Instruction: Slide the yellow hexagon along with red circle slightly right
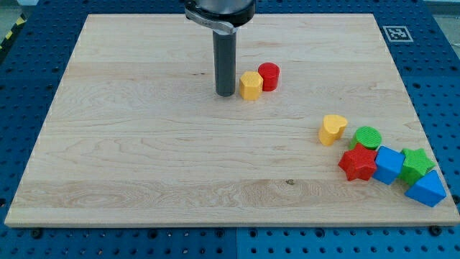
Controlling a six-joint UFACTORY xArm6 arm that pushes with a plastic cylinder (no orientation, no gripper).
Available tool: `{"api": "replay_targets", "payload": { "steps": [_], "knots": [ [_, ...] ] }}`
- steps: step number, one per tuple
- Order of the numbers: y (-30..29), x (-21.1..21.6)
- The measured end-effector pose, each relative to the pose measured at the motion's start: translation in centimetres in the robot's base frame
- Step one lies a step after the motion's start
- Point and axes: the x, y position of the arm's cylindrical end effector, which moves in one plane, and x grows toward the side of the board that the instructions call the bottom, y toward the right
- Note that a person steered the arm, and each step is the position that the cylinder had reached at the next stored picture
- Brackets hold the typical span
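The wooden tabletop fills most of the view, and its left half carries no blocks. A little left of centre, towards the far edge, the dark rod comes down from above and my tip rests on the wood. There is no gripper on this arm, so nothing is clenched or released; the rod simply stands upright.

Just to the right of my tip sits the yellow hexagon, so close that I cannot tell whether they touch. The red circle stands against the hexagon's right, slightly farther side, the two appearing to touch.

Well apart from this pair, towards the near right, lies a cluster. First comes a yellow heart, a little to the left of the others. Then a green round block, with a red star just nearer than it. A blue block presses against the star's right side. A green star follows, and a blue wedge-like block sits nearest the right edge.
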Motion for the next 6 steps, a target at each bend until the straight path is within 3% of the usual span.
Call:
{"api": "replay_targets", "payload": {
  "steps": [1, 2, 3, 5, 6],
  "knots": [
    [-1.0, -1.1],
    [-5.0, -6.3],
    [-2.8, -6.5],
    [1.6, -0.7],
    [1.1, -1.4]
  ]
}}
